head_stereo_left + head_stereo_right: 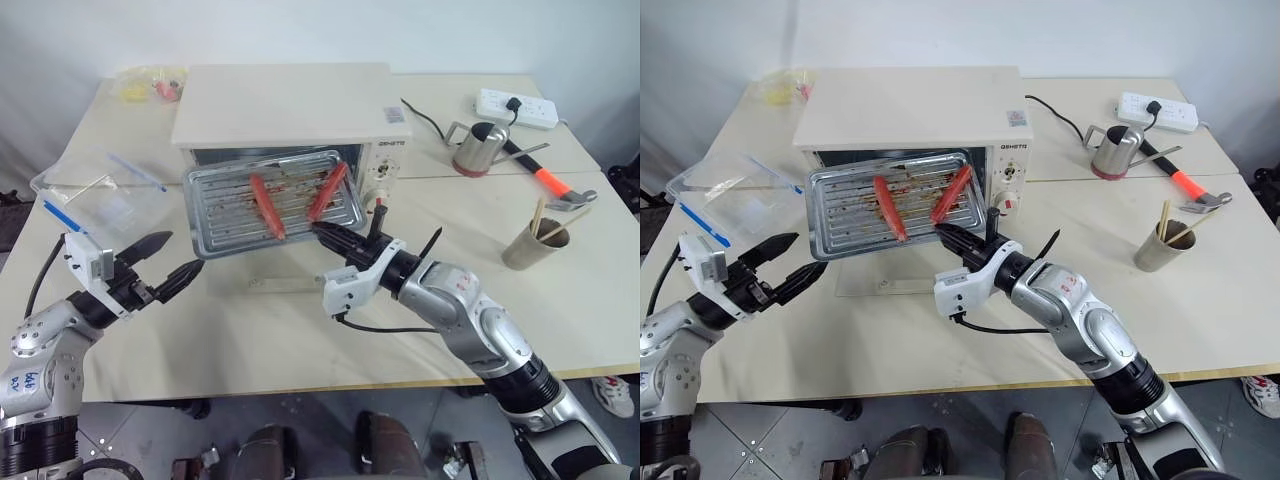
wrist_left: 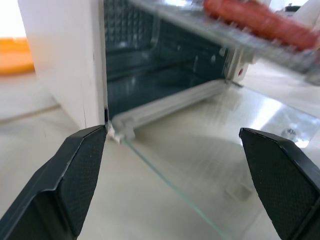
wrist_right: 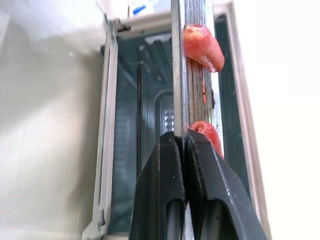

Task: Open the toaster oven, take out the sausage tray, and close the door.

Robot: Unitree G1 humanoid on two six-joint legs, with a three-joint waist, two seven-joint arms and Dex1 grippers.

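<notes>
On the sausage tray (image 1: 272, 201) outside the toaster oven (image 1: 290, 105), two sausages (image 1: 267, 206).

Pale beige table (image 1: 300, 340), plain white wall (image 1: 320, 30) behind, grey tiled floor (image 1: 130, 440) — even, soft light

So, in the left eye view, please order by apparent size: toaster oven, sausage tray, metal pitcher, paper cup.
1. toaster oven
2. sausage tray, held by the right gripper
3. and 4. metal pitcher and paper cup: they look alike, so no ranking.
</notes>
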